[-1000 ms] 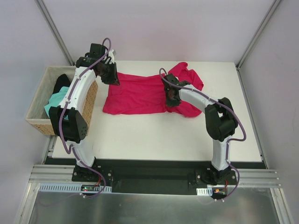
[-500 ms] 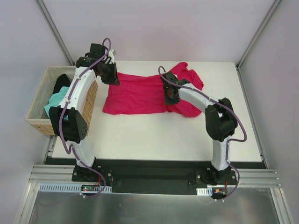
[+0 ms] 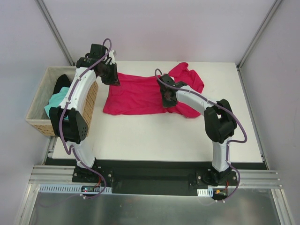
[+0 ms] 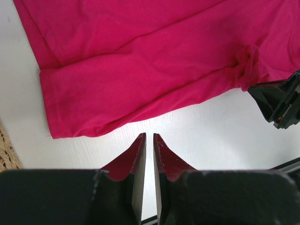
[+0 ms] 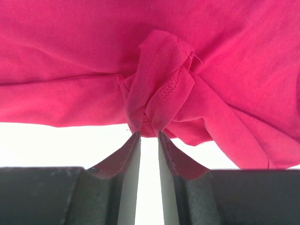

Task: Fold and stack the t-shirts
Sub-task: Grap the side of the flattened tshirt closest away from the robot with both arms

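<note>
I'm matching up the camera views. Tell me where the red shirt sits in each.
Top: red shirt spread out at centre, toward the far side.
Left wrist: fills the upper half.
Right wrist: fills the upper half.
Shared landmark: the bunch of cloth just ahead of the right gripper.

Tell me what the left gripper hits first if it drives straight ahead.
Probably the red shirt, whose edge lies just past the left gripper; depth is unclear, so the bare table strip between might come first.
</note>
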